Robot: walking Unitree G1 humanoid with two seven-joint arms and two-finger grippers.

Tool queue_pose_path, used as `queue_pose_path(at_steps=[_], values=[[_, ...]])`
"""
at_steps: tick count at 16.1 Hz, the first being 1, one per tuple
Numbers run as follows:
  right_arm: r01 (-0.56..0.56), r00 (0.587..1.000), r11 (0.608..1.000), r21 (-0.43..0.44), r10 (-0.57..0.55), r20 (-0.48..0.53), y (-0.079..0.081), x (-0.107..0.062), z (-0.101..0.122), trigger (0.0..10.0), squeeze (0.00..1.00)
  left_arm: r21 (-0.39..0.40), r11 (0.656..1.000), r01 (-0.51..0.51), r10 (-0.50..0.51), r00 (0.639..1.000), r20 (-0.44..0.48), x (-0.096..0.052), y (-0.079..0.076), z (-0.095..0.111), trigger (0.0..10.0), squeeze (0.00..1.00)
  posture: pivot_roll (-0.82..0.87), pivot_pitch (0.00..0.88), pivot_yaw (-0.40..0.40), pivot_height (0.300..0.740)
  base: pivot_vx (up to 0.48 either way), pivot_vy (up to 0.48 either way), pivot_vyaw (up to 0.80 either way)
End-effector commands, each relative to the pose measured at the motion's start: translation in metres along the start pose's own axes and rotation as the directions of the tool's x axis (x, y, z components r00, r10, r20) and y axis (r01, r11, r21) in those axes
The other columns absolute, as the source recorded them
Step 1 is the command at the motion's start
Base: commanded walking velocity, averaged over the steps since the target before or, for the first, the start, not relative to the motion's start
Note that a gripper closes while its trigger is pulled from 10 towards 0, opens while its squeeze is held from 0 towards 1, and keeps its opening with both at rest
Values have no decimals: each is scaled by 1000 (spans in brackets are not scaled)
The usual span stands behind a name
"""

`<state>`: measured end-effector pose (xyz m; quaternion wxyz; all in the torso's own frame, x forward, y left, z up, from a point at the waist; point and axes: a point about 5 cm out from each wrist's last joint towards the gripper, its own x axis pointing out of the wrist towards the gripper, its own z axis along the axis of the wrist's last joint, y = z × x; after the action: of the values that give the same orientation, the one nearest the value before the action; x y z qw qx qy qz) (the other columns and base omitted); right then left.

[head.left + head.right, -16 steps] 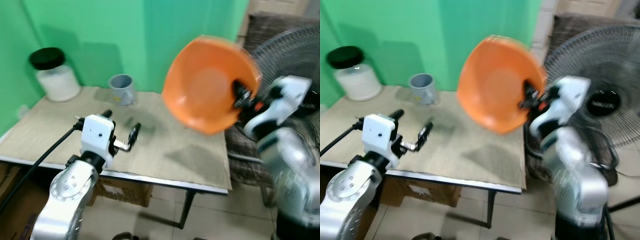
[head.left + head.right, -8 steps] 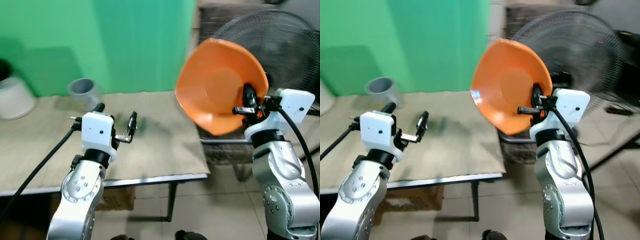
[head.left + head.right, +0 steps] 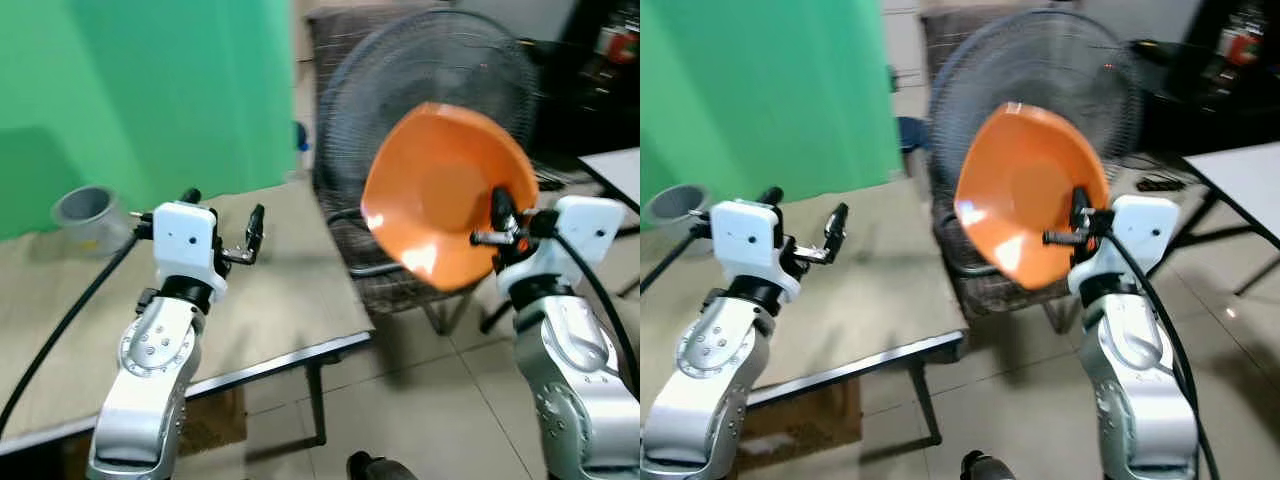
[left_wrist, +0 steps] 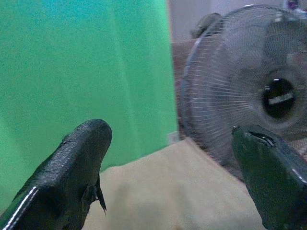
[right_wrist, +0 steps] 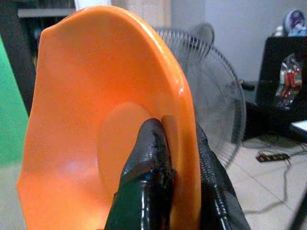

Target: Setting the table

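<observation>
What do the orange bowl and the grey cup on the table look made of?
The orange bowl, clamped at its rim by the right gripper, looks like glossy plastic: even colour, thin wall, bright highlights. The grey cup on the table seems matte plastic, though blur leaves that uncertain.

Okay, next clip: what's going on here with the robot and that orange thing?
The right end effector grips the rim of an orange bowl, holding it up on edge in front of a standing fan. The left end effector hangs open and empty over the table, where a grey cup sits.
</observation>
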<state>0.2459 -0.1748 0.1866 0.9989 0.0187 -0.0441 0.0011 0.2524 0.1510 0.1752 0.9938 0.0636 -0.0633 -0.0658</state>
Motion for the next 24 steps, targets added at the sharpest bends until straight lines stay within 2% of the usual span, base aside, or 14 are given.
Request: queue_pose_path(at_steps=[1,3,5,8,12,16,18,19,21,22,23,24], values=[[-40,999,999,1,40,28,4,-2,8,10000,0,-8,1000,20,-20,1000,-11,0,-2,-3,10000,0,5,0,54,740,0,0,-800],[-25,999,1000,-9,25,-32,0,1,0,10000,0,1,1000,18,-18,999,-47,-3,-4,-4,10000,0,25,0,29,740,0,0,-800],[-57,997,998,14,57,-58,4,3,-3,10000,0,-19,999,-27,26,997,-74,-4,2,-8,10000,0,32,0,31,740,0,0,-800],[-92,993,995,33,94,-65,8,2,-3,10000,0,-6,999,-39,38,995,-94,-4,5,-10,10000,0,38,0,23,740,0,0,-800],[-103,992,995,9,104,-65,10,1,0,10000,0,-33,999,-1,-2,995,-103,-4,0,-10,10000,0,28,0,29,740,0,0,-800],[-72,994,997,2,72,-80,7,-1,1,10000,0,7,1000,2,-2,1000,-14,2,-1,-4,10000,0,13,0,45,740,0,0,-800],[-41,996,999,-29,38,-79,4,-2,0,10000,0,-14,1000,-19,19,1000,-1,2,-1,-5,10000,0,10,0,50,740,0,0,-800],[-14,997,997,-80,8,-74,1,-3,1,10000,0,-33,999,-11,12,1000,10,2,-2,-6,10000,0,8,0,50,740,0,0,-800],[-6,998,996,-86,1,-59,-1,-5,2,10000,0,-49,997,-62,65,996,61,2,-3,-4,10000,0,5,0,52,740,0,0,-800],[14,999,997,-73,-16,-30,-1,-5,5,10000,0,-46,998,-31,34,998,55,2,-4,-5,10000,0,2,0,54,740,0,0,-800],[59,998,996,-66,-59,1,-3,-5,9,10000,0,-42,998,-49,50,998,29,2,-3,-8,10000,0,-3,0,58,740,0,0,-800],[-8,999,1000,-16,8,-37,2,-4,8,10000,0,-49,999,-3,2,1000,-8,1,-3,-12,10000,0,-4,0,58,740,0,0,-763]])
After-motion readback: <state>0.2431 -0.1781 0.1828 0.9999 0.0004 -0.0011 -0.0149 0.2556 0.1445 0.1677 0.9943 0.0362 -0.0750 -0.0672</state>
